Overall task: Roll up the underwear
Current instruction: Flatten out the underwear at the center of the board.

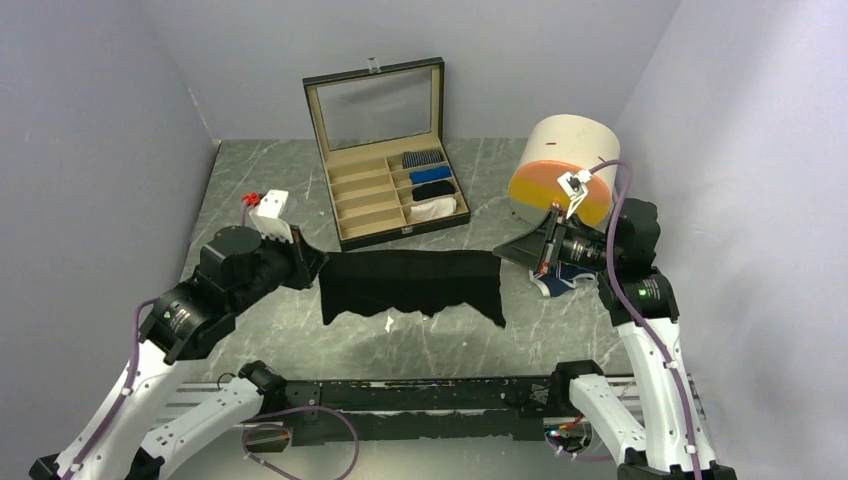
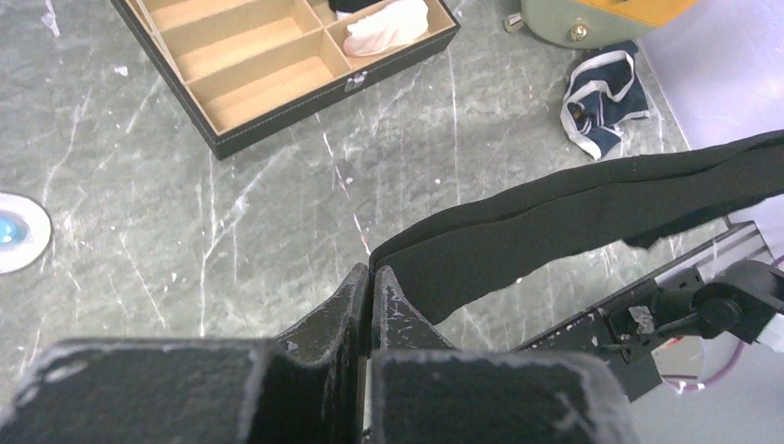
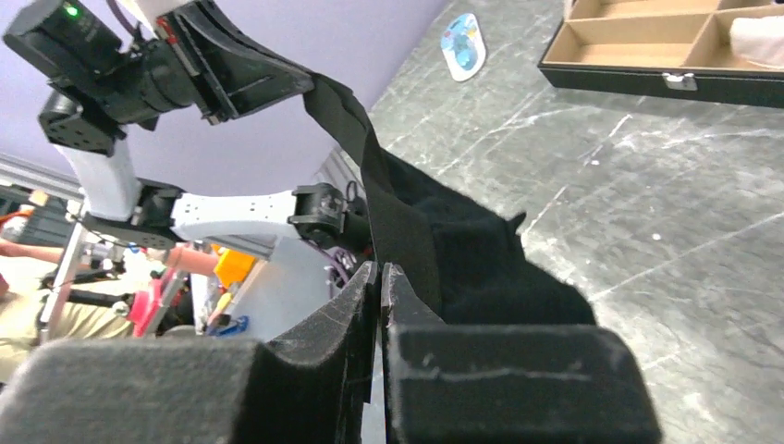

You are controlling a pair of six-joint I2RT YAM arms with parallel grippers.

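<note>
Both of my grippers are gripping the black underwear (image 1: 410, 285), one at each end. My left gripper (image 2: 372, 277) is clamping fully shut on its left corner. My right gripper (image 3: 380, 273) is pinching the right corner, jaws nearly together with the cloth caught between them.

I am judging this to be the spreading step, getting the garment flat before any rolling begins. To do it well, I am thinking about even tension: both ends level, pulled taut enough to smooth the cloth but not so hard that a corner slips out of a pinch. Lowering both arms together should let the ragged lower hem meet the table (image 1: 480, 200) first, so the rest lays down behind it without folding under. I am also minding the landing spot, which should stay short of the organizer box (image 1: 400, 232).

The black underwear is hanging as a wide sheet stretched between my two hands, over the table and in front of the box. I cannot tell whether its hem is touching the surface. The navy underwear (image 2: 601, 102) is lying crumpled on the table just beside my right gripper, at the foot of the white-and-orange drum (image 1: 565, 170), untouched.
</note>
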